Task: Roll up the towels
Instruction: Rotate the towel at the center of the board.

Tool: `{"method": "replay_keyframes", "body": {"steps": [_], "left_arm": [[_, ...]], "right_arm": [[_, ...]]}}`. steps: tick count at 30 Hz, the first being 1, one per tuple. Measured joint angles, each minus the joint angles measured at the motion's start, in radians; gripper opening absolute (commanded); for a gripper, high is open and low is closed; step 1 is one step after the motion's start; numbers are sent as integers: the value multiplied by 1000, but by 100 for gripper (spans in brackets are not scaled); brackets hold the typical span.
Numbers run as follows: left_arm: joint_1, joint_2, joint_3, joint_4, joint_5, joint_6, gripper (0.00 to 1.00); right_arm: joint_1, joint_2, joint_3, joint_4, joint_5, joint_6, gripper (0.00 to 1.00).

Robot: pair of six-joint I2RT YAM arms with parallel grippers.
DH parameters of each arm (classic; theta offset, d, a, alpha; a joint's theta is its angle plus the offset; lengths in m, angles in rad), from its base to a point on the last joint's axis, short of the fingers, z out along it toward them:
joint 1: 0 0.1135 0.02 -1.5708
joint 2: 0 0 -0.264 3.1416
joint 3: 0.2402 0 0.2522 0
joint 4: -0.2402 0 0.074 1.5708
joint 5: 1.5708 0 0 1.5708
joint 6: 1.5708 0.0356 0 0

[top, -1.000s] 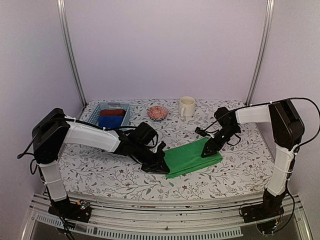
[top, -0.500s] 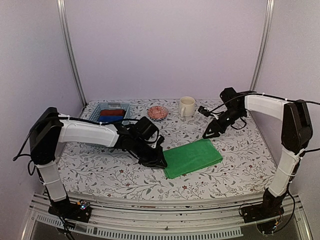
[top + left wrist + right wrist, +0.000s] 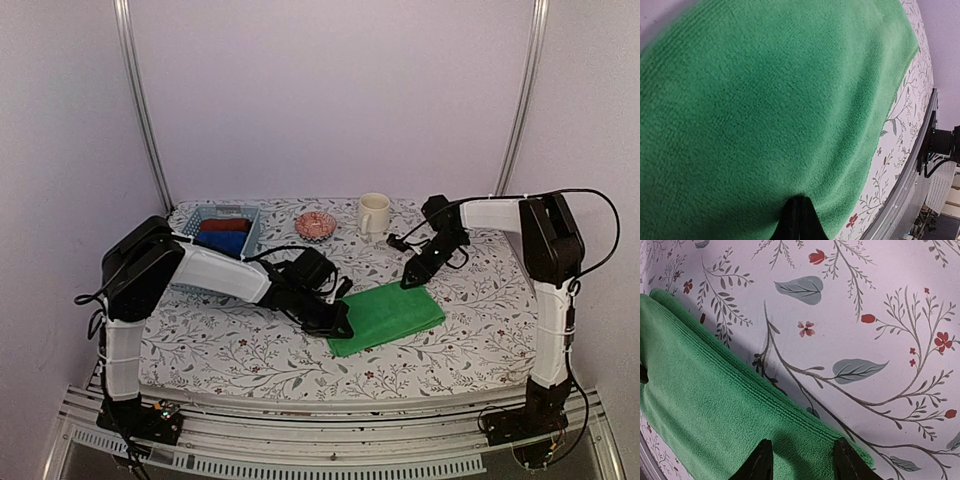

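**Green towel (image 3: 387,315) folded flat, a gripper at each end**

Towel lies centre-right on the floral table (image 3: 220,345), folded in layers. Left gripper (image 3: 343,325) is at its near-left corner with the jaws pressed together; can't tell if any cloth is pinched. Right gripper (image 3: 802,462) is at the far-right corner, jaws partly apart above the folded edge, holding nothing. Basket (image 3: 222,232) and mug (image 3: 373,213) stand at the back.

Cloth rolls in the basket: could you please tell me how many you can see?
2: a dark red roll at the back of the basket, and a blue roll just in front of it. More may lie hidden beneath them.
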Motion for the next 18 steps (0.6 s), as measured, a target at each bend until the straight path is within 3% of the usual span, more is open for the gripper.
{"method": "replay_keyframes", "body": {"steps": [5,10,13,18], "left_arm": [[26,27,37,-42,-26,42,0],[79,130,227,-145,-71,158,2],[114,200,371,-212,-139,252,7],[142,241,538,-301,-233,388,13]], "right_arm": [[0,-47,-105,93,44,3,36],[-2,-173,-289,163,105,14,36],[-4,-252,-378,101,82,29,39],[-5,-339,-414,-87,-3,26,53]]}}
